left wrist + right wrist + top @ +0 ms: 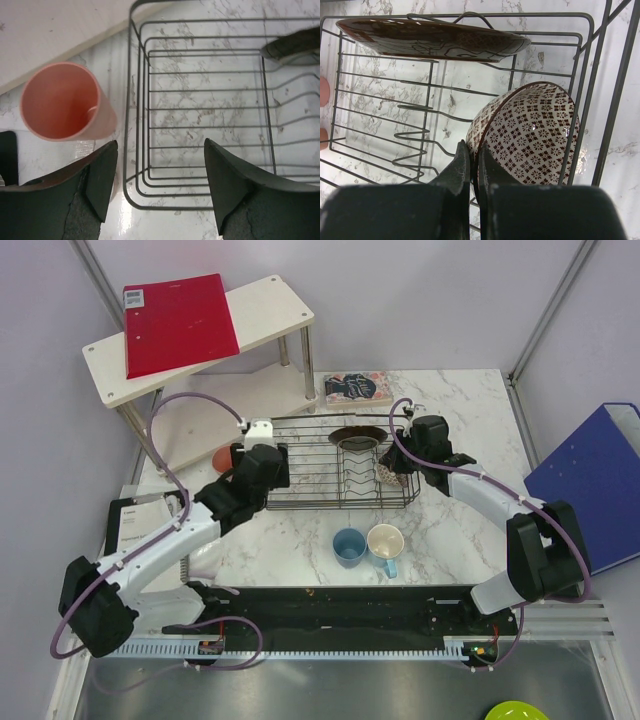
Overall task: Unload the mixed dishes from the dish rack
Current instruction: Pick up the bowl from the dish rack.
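Note:
The dish rack [310,455] of dark wire stands mid-table. Inside it a dark red-brown plate [358,433] [435,37] leans at the far side. A red-patterned bowl [388,476] [535,132] stands on edge in the right corner. My right gripper [405,475] [474,155] is shut on the bowl's rim, one finger inside and one outside. My left gripper [262,447] [160,170] hangs open over the rack's left corner [177,208], holding nothing. The salmon-pink tumbler [222,458] [65,102] sits just outside the rack's left side. A blue cup [349,546] and a light-blue mug [385,543] stand on the marble in front of the rack.
A white two-tier shelf [270,310] with a red folder [180,325] stands at the back left. A book [357,388] lies behind the rack. A blue binder [595,480] is at the right edge, a printed sheet [140,525] at the left, a lime-green dish [515,710] near bottom right.

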